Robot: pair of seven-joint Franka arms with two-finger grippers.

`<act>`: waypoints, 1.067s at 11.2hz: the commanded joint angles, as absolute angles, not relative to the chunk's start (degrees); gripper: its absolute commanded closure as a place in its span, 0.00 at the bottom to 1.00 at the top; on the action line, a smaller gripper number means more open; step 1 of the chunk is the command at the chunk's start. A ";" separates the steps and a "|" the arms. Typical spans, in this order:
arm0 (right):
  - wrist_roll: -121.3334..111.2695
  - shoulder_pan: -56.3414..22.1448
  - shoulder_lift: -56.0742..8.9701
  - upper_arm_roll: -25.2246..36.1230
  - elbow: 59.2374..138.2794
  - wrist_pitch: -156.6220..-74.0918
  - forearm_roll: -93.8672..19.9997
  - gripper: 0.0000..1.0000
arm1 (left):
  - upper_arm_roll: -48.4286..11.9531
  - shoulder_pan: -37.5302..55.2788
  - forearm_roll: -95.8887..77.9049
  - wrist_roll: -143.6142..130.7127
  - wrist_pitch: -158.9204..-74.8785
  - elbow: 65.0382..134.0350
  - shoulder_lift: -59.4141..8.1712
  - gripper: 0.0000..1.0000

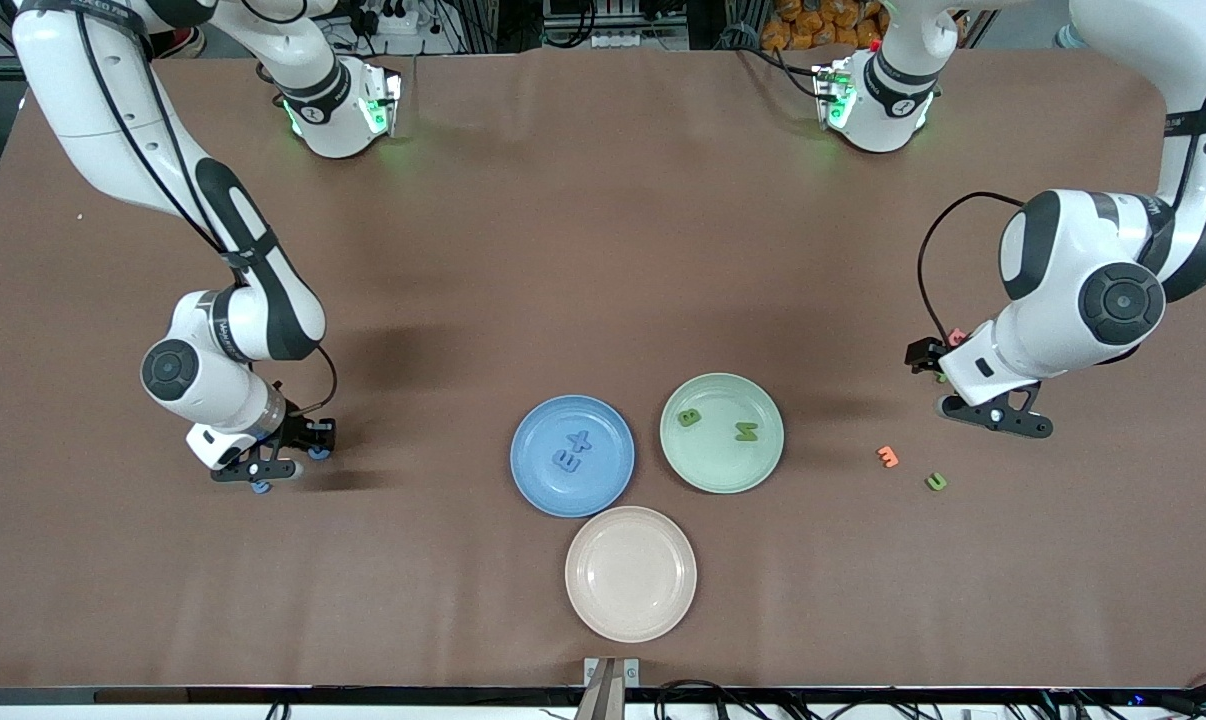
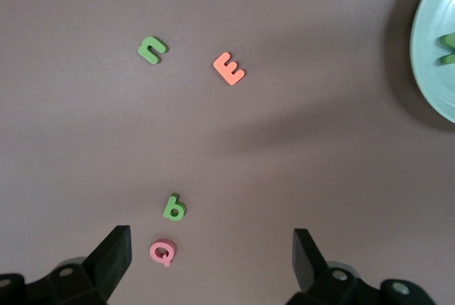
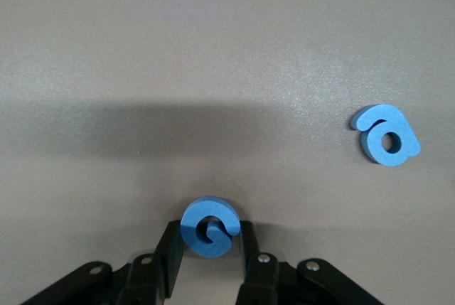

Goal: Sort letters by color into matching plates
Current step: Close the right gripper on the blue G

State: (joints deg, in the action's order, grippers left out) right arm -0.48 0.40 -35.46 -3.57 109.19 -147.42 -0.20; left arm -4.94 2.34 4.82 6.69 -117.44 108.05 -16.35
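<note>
While the left hand [image 2: 210, 262] hangs released, the right hand [image 3: 208, 262] grasps a blue letter [image 3: 210, 227].

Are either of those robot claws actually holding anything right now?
The right gripper pinches a small round blue foam letter by its opposite edges. The left gripper holds nothing, jaws open.

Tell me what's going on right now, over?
Right gripper shut on a blue letter, low over the table. Left gripper open above a green letter. Blue plate and green plate hold two letters each. Nothing blocking.
</note>
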 commanded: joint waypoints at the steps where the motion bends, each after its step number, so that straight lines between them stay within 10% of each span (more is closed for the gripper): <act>1: 0.27 0.70 -37.00 -4.22 109.25 -149.85 0.97 0.73 | -3.70 2.46 3.34 10.01 -123.04 113.20 -14.59 0.00; 12: 5.51 -1.74 -34.54 -4.31 106.18 -143.62 0.97 0.83 | -2.29 2.64 3.34 13.01 -137.88 122.68 -15.47 0.00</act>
State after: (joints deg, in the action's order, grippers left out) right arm 0.14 0.10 -35.36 -3.88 108.10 -146.37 0.27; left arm -2.59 2.40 4.82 11.30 -134.01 119.48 -16.37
